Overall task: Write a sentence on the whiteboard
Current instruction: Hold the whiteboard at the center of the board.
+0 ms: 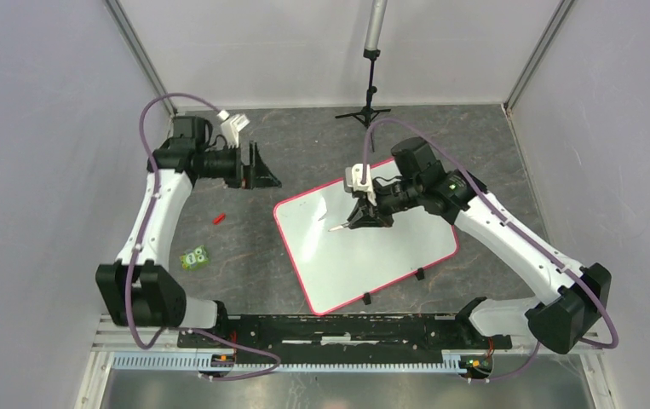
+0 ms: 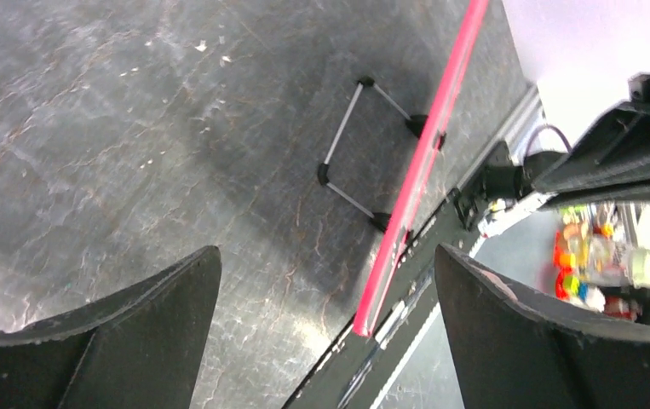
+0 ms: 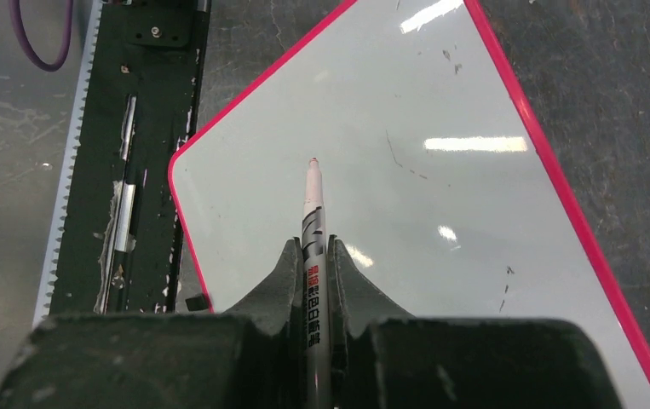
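The whiteboard (image 1: 381,256) stands propped at a slant mid-table, white with a red-pink rim and black clips on its near edge. No sentence shows on it, only a few dark specks (image 3: 505,285). My right gripper (image 1: 359,218) hovers over the board's upper left part, shut on a white marker (image 3: 313,200). The marker's reddish tip points down at the board (image 3: 423,213). My left gripper (image 1: 265,167) stands wide open and empty at the far left, apart from the board. In the left wrist view the left gripper (image 2: 327,256) frames the board's red rim (image 2: 423,162) edge-on.
A small red cap (image 1: 216,218) and a green block (image 1: 193,257) lie on the dark table left of the board. A black tripod stand (image 1: 371,109) is at the back. The black rail (image 1: 347,328) runs along the near edge. White walls close both sides.
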You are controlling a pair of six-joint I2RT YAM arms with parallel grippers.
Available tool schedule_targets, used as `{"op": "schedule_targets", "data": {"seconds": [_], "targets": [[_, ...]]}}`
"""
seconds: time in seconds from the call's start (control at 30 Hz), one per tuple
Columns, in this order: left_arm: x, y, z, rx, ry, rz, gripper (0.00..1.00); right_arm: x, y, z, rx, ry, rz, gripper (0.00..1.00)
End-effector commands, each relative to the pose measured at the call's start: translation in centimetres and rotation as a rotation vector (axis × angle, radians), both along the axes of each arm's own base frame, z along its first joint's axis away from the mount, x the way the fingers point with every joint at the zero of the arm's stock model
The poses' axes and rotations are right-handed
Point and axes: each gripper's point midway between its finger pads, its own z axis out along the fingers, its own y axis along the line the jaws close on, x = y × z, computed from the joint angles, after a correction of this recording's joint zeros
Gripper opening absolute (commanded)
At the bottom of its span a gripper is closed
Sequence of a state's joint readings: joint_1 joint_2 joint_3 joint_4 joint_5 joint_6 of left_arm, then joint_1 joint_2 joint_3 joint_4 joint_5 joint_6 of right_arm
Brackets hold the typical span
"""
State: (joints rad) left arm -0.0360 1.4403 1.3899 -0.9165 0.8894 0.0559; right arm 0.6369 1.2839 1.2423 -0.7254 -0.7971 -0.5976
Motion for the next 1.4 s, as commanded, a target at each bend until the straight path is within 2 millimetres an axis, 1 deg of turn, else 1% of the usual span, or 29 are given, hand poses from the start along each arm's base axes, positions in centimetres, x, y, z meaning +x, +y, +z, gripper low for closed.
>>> {"op": "schedule_targets", "data": {"seconds": [0.0,0.07,0.13,0.2,0.33,0.47,0.63,0.7,0.8,1.07,1.23,1.37], "targets": [[0.4,2.4,1.7,-0.064,-0.14,0.167,1.0,0.6,2.2,2.9,0.05,-0.084,-0.004,0.0],[-0.8,2.1,2.3,-0.09,-0.205,0.161,1.0,0.3,2.7,2.9,0.045,-0.094,0.0,0.0],[-1.7,1.7,2.6,-0.12,-0.22,0.147,1.0,0.1,3.0,2.7,0.035,-0.096,-0.004,0.0],[-2.5,1.3,2.7,-0.128,-0.223,0.094,1.0,0.1,3.3,2.7,0.035,-0.093,-0.019,0.0],[-3.2,0.7,2.4,-0.159,-0.19,0.032,1.0,0.4,3.6,2.9,0.043,-0.078,-0.075,0.0],[-2.9,0.1,1.7,-0.177,-0.149,-0.004,1.0,0.3,3.8,2.7,0.047,-0.057,-0.106,0.0],[-2.3,-0.6,1.6,-0.178,-0.136,-0.037,0.97,-0.3,3.8,2.2,0.045,-0.049,-0.109,0.0],[-2.4,-1.7,1.3,-0.179,-0.12,-0.076,0.95,-0.5,3.9,1.8,0.043,-0.043,-0.111,0.0],[-2.4,-2.5,0.7,-0.179,-0.102,-0.106,0.93,-0.8,3.9,1.2,0.043,-0.032,-0.11,0.0],[-2.6,-4.4,0.4,-0.172,-0.085,-0.199,0.86,-1.3,3.9,1.3,0.058,-0.02,-0.109,0.0],[-2.4,-5.0,0.3,-0.175,-0.072,-0.218,0.82,-1.3,4.0,1.0,0.054,-0.012,-0.113,0.0],[-2.8,-5.6,0.3,-0.184,-0.066,-0.247,0.78,-1.0,4.1,1.1,0.056,-0.014,-0.121,0.0]]}}
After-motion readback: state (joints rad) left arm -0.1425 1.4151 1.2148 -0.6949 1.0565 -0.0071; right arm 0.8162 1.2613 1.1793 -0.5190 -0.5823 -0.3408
